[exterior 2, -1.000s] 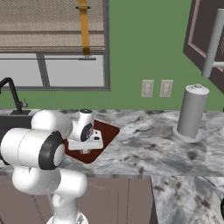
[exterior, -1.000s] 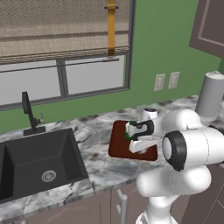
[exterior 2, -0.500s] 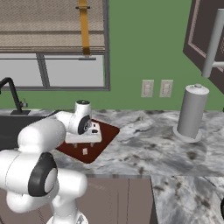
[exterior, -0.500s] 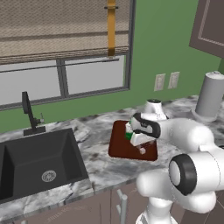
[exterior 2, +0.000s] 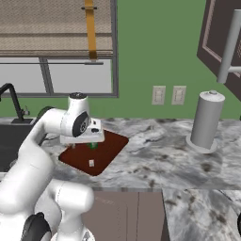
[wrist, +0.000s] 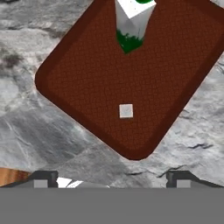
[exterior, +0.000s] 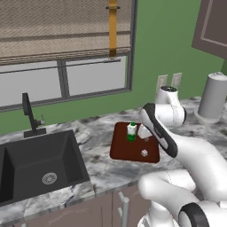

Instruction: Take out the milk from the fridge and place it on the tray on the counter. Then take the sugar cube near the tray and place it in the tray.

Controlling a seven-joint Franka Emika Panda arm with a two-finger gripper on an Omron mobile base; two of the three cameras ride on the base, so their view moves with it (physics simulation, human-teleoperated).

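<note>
The dark reddish-brown tray (exterior: 122, 148) lies on the marbled counter (exterior: 97, 173). The milk (exterior: 131, 131) stands upright on the tray's far part. The sugar cube (exterior: 144, 153) lies on the tray nearer its front, apart from the carton. My gripper (wrist: 112, 180) hovers open above the tray's near edge, with nothing between its fingertips (wrist: 43, 178). The hand view looks down on the tray (wrist: 83, 70), the sugar cube (wrist: 126, 110) and the milk (wrist: 131, 22). From the right base view, my hand (exterior 2: 84, 136) covers most of the milk, and the sugar cube (exterior 2: 91, 163) rests on the tray (exterior 2: 110, 146).
A black sink basin (exterior: 40, 164) with a dark faucet (exterior: 29, 117) sits left of the tray. A tall grey cylinder (exterior 2: 206, 120) stands at the counter's back right. Bare counter (exterior 2: 155, 160) stretches between the tray and the cylinder.
The jaws have gone from shut to open. The sugar cube now lies free on the tray. My hand has lifted up and away from it.
</note>
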